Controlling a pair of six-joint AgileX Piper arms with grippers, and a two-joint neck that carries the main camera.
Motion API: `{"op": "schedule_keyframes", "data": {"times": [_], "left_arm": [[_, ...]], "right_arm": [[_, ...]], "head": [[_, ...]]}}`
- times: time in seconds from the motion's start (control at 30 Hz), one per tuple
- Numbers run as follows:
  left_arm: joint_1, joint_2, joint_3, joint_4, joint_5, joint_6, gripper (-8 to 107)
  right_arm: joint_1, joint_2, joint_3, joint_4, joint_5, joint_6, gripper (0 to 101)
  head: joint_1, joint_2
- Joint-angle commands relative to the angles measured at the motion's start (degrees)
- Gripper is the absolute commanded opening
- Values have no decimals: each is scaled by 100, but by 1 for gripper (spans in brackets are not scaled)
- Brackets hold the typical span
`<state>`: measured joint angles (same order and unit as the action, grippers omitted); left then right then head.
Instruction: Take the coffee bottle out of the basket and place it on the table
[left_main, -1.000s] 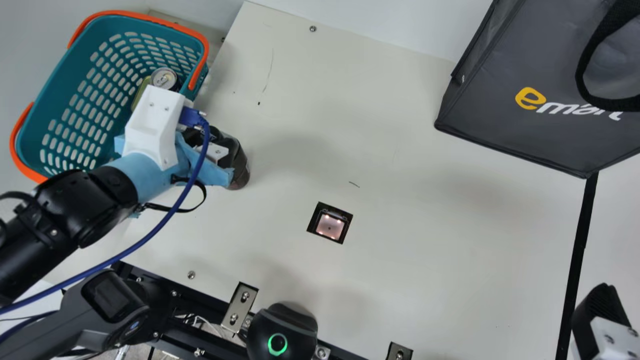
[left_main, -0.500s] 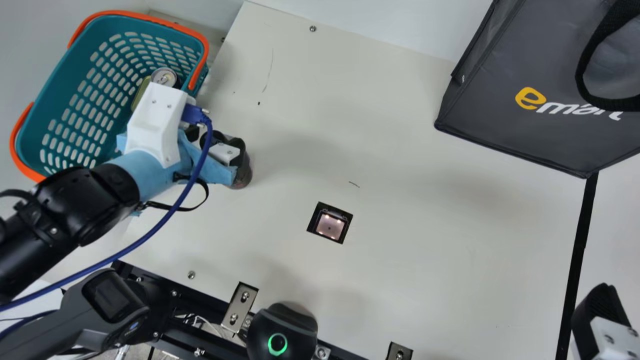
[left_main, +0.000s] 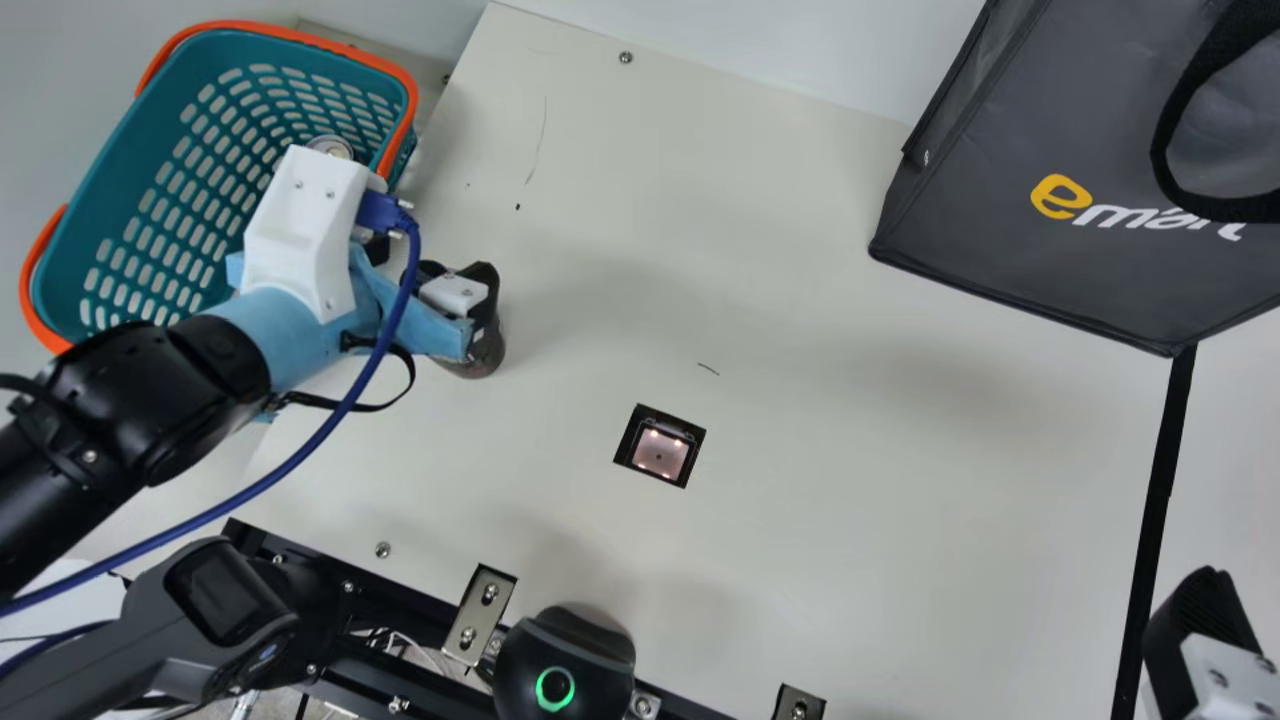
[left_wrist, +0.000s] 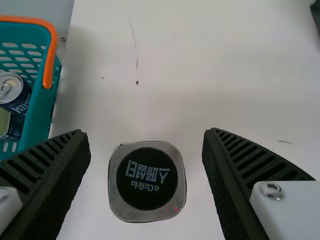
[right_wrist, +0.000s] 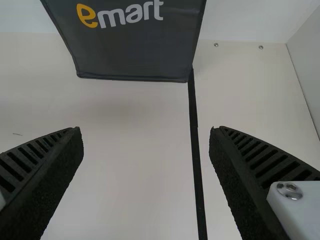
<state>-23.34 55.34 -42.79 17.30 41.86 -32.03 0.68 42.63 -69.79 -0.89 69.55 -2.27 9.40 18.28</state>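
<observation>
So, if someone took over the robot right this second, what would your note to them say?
Left gripper: open, fingers apart on either side of the coffee bottle.
Right gripper: open, holding nothing.
Bottle: upright on the table, beside the basket.
Done: bottle out of the basket and on the table.
Left: probably just backing the left arm away without knocking it.

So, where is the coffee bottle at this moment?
In the main view, the coffee bottle stands on the table, to the right of the basket, between the left gripper's open fingers.
</observation>
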Motion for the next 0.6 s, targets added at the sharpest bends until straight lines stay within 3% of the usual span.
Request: {"op": "schedule_keyframes", "data": {"times": [0.0, 0.57], "left_arm": [[39, 7, -38, -17, 11, 40, 90], [642, -61, -254, -320, 16, 644, 90]], "right_arm": [[0, 0, 0, 0, 0, 0, 91], [0, 0, 0, 0, 2, 0, 91]], "head": [[-148, 14], [-148, 14]]}}
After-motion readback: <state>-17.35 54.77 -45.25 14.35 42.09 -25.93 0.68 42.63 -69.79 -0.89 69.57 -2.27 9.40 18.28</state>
